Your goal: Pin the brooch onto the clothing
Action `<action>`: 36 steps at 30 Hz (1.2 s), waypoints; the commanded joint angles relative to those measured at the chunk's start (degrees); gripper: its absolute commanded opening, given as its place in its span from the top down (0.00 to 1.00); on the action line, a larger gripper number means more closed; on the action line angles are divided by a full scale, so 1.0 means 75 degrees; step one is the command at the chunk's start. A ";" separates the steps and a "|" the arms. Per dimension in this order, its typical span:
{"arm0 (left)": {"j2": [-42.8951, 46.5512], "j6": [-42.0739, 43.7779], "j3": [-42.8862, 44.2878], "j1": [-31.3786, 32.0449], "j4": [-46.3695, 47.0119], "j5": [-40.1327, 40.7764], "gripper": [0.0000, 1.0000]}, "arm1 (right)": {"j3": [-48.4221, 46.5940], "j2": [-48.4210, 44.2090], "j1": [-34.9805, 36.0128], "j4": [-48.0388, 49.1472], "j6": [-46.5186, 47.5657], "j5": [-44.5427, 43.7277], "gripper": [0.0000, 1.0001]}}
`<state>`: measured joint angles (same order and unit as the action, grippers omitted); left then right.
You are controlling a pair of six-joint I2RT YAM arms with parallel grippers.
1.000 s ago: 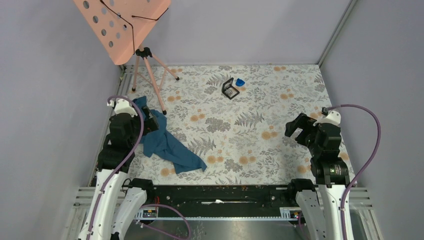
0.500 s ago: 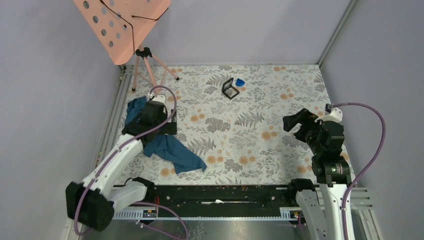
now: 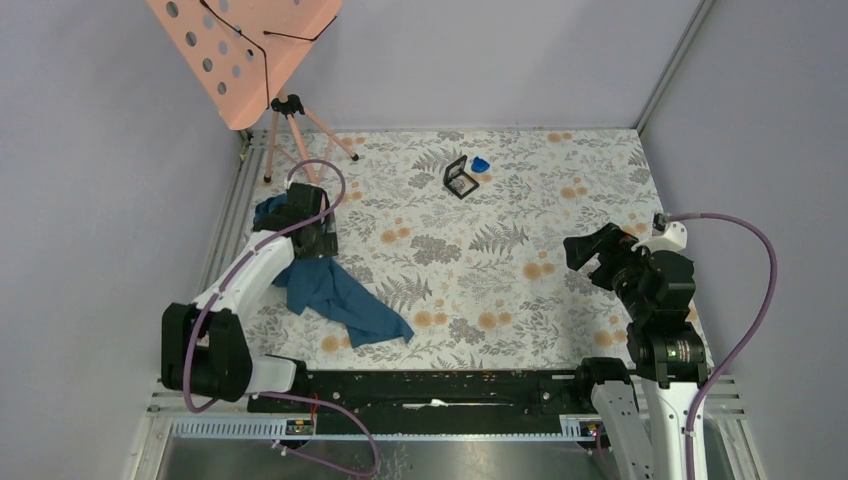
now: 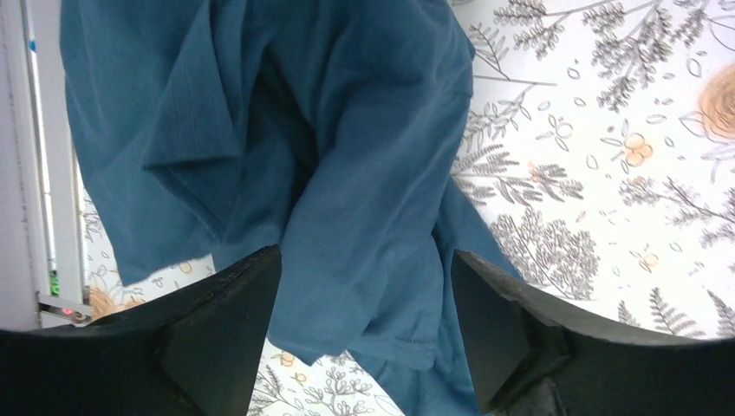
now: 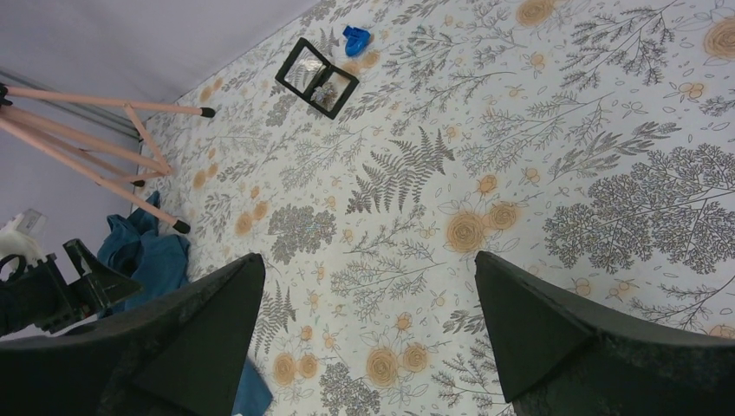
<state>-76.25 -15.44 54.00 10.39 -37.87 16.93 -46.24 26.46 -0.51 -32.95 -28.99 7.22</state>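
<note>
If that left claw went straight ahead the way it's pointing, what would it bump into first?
Most likely the teal T-shirt. The left gripper points down at the crumpled fabric, which fills the view between its open jaws. The pictures don't show how much air is left above the cloth.

One shirt [image 3: 340,300], one case [image 3: 460,178], one stand [image 3: 245,50].

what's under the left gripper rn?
The crumpled teal T-shirt, lying on the floral tablecloth. The left gripper is open above it. Anything beneath the folds is covered; no brooch visible.
</note>
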 commanded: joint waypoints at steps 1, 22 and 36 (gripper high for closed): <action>-0.0671 0.0125 0.0696 -0.0077 -0.0144 0.0704 0.23 | -0.0301 0.0096 -0.0028 -0.0013 -0.0005 0.0378 0.03; -0.1612 0.0339 0.1091 -0.0782 -0.0319 -0.0948 0.82 | -0.0267 0.0102 -0.0032 -0.0014 -0.0069 0.0455 0.02; 0.1879 0.0330 0.1948 0.4251 -0.0531 -0.1264 1.00 | -0.0384 0.0350 -0.0027 -0.0504 0.0743 0.1331 0.00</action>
<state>-68.55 -11.03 62.63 35.86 -42.09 11.90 -47.48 29.69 -0.51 -35.40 -26.41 13.41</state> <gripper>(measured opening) 0.029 0.993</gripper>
